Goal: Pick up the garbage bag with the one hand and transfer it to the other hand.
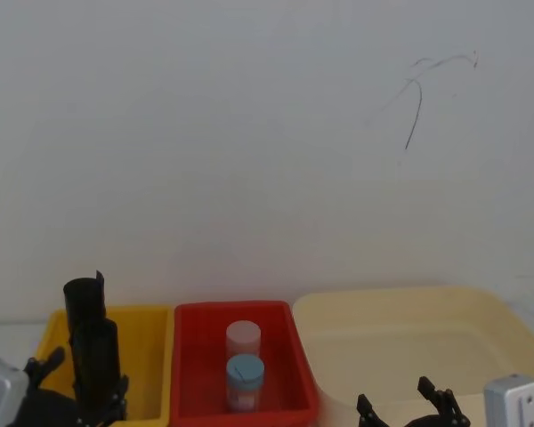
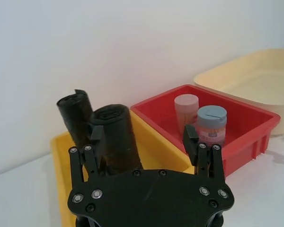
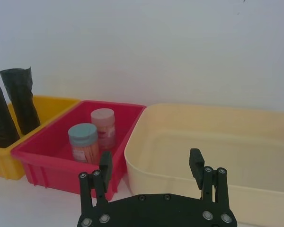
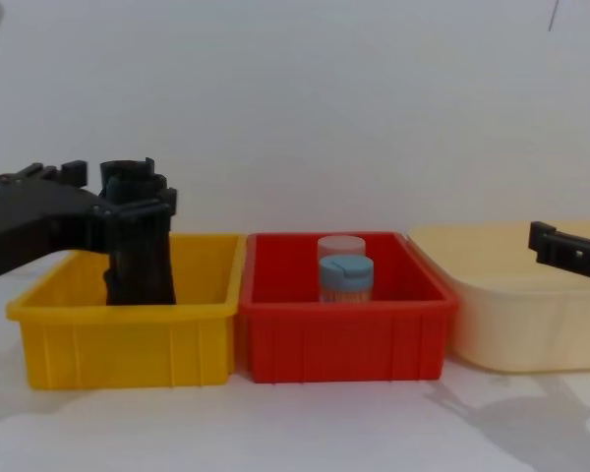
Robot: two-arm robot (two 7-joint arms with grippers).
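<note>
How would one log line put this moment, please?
left gripper open around garbage bag in yellow bin | right gripper open near cream tub

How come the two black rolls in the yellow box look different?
The garbage bag has a flat, closed top; the notched roll has an open, jagged rim. The garbage bag stands nearer the robot; the notched roll stands behind it. The left gripper, open, straddles the garbage bag; nothing holds the notched roll. Both are matte black and stand in the yellow bin. The right gripper hangs open by the cream bin.
</note>
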